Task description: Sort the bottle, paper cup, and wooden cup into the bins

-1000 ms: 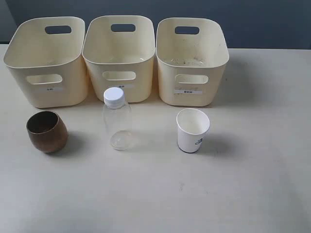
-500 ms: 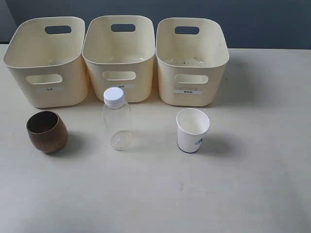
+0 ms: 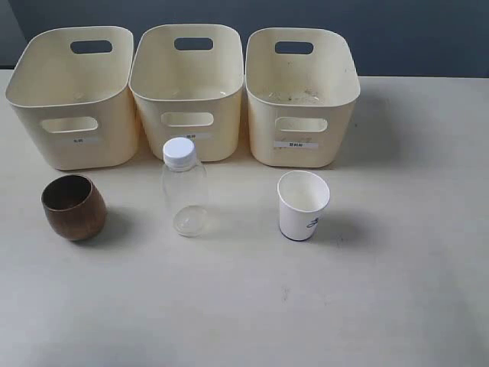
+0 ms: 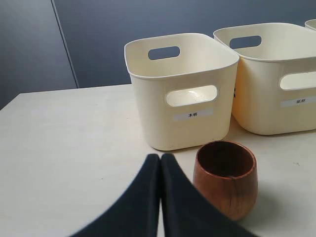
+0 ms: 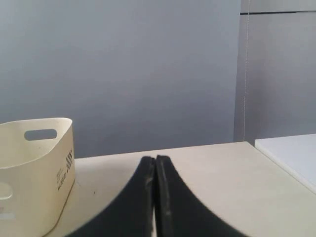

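Three cream bins stand in a row at the back: left bin (image 3: 72, 99), middle bin (image 3: 187, 92), right bin (image 3: 302, 95). In front of them stand the wooden cup (image 3: 73, 207), the clear bottle (image 3: 183, 189) with its white cap, and the white paper cup (image 3: 303, 204), all upright on the table. No gripper shows in the exterior view. In the left wrist view my left gripper (image 4: 160, 158) is shut and empty, well short of the wooden cup (image 4: 225, 177), with the left bin (image 4: 180, 86) beyond. My right gripper (image 5: 155, 159) is shut and empty over bare table.
The beige table (image 3: 382, 290) spreads in front of the objects. A grey wall lies behind the bins. In the right wrist view one bin (image 5: 34, 168) stands to the side and a white surface (image 5: 291, 153) borders the table's edge.
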You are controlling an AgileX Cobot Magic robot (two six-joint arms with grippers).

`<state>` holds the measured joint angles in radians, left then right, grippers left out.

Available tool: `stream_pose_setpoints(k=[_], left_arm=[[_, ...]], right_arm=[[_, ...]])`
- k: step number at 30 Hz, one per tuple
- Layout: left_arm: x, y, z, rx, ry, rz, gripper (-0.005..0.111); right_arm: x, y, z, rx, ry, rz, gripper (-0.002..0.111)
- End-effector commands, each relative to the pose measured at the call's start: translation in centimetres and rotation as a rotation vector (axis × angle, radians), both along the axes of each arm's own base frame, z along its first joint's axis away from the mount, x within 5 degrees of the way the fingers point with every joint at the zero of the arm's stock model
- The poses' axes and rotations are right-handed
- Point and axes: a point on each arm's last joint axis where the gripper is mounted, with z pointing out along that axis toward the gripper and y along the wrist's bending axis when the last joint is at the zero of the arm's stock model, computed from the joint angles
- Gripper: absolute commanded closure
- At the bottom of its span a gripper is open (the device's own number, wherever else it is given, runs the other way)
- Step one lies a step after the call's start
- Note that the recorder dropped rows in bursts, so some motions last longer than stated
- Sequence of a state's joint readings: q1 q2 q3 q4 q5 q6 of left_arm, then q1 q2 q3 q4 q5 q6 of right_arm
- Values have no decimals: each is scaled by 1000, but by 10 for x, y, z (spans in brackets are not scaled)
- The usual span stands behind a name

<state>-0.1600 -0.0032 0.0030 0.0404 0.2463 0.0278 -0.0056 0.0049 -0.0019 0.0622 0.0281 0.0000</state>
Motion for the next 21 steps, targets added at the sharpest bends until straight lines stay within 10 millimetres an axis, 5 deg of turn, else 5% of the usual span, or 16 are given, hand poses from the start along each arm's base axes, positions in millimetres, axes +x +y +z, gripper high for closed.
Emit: stream_pose_setpoints(k=[1, 17, 21], left_arm=[[0, 0, 2, 0, -7, -3, 107], [0, 0, 2, 0, -7, -3, 107], [0, 0, 2, 0, -7, -3, 107]], right_arm=[[-1, -1, 8, 1, -91, -9, 109], [-3, -4, 17, 188, -199, -18, 109], [-5, -5, 24, 450, -290, 30, 109]])
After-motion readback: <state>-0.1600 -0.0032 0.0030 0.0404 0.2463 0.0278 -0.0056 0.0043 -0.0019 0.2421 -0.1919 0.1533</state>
